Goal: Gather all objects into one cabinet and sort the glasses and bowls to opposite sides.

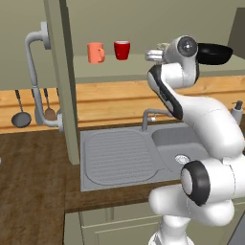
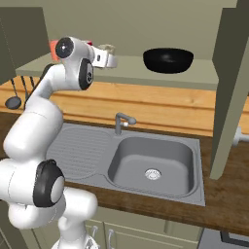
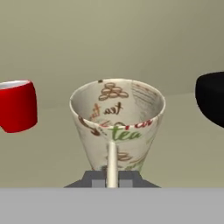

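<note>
Gripper [image 3: 112, 178] is sitting up at the shelf [image 1: 110, 69] of the cabinet [image 2: 233, 87], fingertips closing on the handle of the beige patterned mug [image 3: 117, 122]; hand view is showing the handle running straight down between them, so I'm reading it as pinching the mug, which looks upright, mouth up. Whether it's resting on the shelf or hanging just above it, I can't tell

In the left base view the orange-red mug [image 1: 95, 52] and the glossy red cup [image 1: 122, 50] are standing side by side on the left part of the shelf, apart from each other. The black bowl [image 2: 168, 60] is sitting on the right part. The beige mug is sitting between the red cup and the bowl, near the middle

Progress, as I'm judging it: all four items are now in or at the one cabinet, so gathering is looking nearly done. Sorting is mostly there too, cups left, bowl right. What's remaining: releasing the beige mug on the cup side, nearer the red cup than the bowl, then backing the arm out without clipping either neighbour
</note>
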Controlling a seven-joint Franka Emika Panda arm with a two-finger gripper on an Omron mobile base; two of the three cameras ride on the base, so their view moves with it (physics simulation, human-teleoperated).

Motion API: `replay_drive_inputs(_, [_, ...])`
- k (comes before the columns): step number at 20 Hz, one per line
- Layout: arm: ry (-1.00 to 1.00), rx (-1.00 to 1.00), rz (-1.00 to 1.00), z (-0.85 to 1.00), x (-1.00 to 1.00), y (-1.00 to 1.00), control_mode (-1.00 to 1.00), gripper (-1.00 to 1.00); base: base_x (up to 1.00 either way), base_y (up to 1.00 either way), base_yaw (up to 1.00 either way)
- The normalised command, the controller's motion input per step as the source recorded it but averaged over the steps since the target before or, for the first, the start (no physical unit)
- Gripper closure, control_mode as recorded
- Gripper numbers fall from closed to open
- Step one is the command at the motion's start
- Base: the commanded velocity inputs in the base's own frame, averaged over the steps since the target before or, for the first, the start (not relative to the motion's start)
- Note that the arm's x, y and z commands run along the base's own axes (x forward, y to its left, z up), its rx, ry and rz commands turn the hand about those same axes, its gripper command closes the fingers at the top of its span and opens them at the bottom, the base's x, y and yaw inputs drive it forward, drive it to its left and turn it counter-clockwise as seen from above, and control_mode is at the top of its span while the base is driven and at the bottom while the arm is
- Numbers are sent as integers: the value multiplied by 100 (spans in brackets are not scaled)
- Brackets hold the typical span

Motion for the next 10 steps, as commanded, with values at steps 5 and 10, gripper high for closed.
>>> replay_drive_inputs(5, [1, 0, 32, 6, -19, 44, -100, 100, 0, 0, 0])
replay_drive_inputs(10, [8, 0, 27, 42, -1, 39, -100, 100, 0, 0, 0])
